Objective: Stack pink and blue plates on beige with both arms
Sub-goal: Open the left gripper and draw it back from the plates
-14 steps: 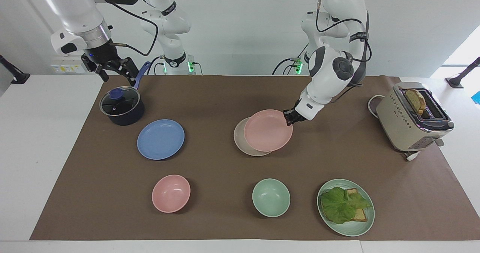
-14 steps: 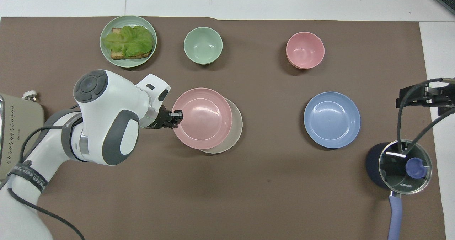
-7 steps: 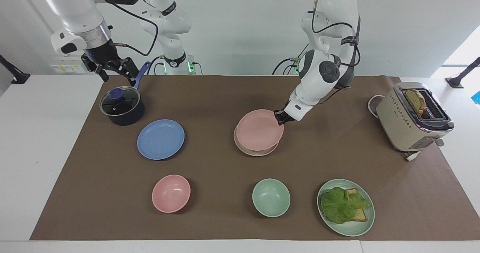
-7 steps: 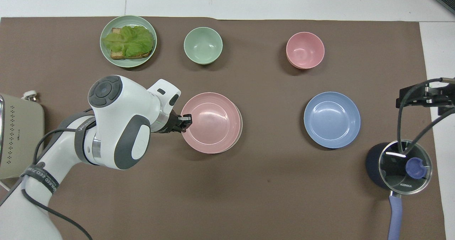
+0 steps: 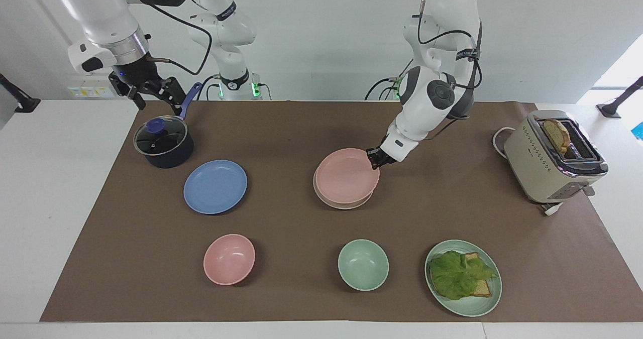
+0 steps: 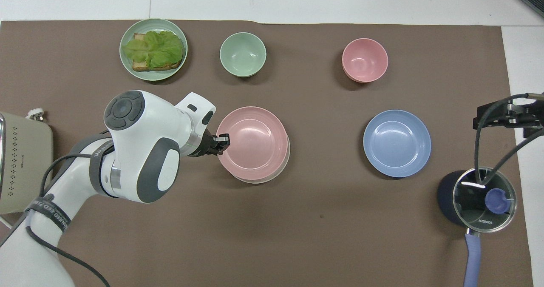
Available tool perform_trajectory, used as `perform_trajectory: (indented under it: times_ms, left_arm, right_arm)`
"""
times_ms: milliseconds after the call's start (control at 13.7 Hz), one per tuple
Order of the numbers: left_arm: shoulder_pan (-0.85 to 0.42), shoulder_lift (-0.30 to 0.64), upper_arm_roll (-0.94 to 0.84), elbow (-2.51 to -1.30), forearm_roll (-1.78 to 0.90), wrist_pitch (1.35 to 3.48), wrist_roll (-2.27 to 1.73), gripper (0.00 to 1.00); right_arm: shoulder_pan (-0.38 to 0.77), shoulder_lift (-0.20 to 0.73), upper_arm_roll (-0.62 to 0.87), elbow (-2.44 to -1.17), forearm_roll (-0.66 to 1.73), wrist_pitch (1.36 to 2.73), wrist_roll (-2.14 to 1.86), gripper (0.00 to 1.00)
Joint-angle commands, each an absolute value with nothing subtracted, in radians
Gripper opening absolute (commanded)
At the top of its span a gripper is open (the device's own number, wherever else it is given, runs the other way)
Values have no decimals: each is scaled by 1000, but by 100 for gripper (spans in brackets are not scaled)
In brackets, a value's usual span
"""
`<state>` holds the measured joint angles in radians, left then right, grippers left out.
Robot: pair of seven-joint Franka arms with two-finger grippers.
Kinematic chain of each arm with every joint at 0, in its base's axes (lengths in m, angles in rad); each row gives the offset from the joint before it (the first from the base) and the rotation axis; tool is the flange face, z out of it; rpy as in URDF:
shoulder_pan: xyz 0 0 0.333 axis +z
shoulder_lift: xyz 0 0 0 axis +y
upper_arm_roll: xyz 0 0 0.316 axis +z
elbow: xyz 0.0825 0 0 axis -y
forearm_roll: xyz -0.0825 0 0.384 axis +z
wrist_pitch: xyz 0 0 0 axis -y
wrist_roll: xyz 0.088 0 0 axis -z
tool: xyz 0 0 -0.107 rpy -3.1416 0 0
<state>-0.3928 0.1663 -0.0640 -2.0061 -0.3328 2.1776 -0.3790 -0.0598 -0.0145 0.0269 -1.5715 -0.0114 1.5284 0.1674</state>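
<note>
L gripper point(image 5: 374, 159) pinches pink plate point(image 5: 346, 175) rim mid-frame on beige plate point(image 5: 341, 202); blue plate point(image 5: 215, 186) sits nearer R gripper point(image 5: 150, 95), jaws apart.

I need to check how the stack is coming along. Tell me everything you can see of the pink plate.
The pink plate is shallow, round and matte pastel pink, with a raised rim and a flat well, empty. It sits level on the beige plate, slightly off centre, so a beige crescent shows at the edge toward the right arm's end. The left pincer is at its rim on the side toward the left arm's end of the table. Nothing else touches it. The blue plate lies apart, toward the right arm's end.
</note>
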Motion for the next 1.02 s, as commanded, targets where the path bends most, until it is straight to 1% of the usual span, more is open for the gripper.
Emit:
perform_trajectory:
  times_ms: [0,73,218,291,510,582,655,801,874,946]
  left_arm:
    - [-416,152,-46,-2025,-350,2201,-380,86]
    - [-416,152,-46,-2025,-350,2201,-380,90]
    - [-414,152,-46,-2022,-350,2198,-379,92]
    - [-413,152,-45,-2022,-350,2195,-377,100]
    - [-390,153,-35,-2007,-327,2155,-374,100]
    - [-359,147,-32,-2000,-264,2114,-368,100]
    - [-301,134,-34,-1984,-188,2061,-347,100]
    - [-182,117,-32,-1925,-158,1962,-203,100]
    - [-104,94,-32,-1916,-155,1951,-134,100]
    - [-57,75,-32,-1916,-149,1950,-79,100]
  right_arm:
    - [-71,-15,34,-1571,-17,1523,144,100]
    - [-71,-15,34,-1571,-18,1523,144,100]
    - [-69,-15,34,-1571,-18,1525,144,100]
    - [-69,-15,34,-1571,-18,1523,144,100]
    - [-69,-17,38,-1571,-17,1523,144,100]
    - [-69,-17,37,-1571,-17,1523,144,100]
    - [-69,-17,38,-1571,-17,1523,144,100]
    - [-69,-17,38,-1571,-17,1523,144,100]
    - [-69,-17,38,-1571,-18,1523,143,100]
    - [-69,-17,38,-1572,-17,1523,143,100]
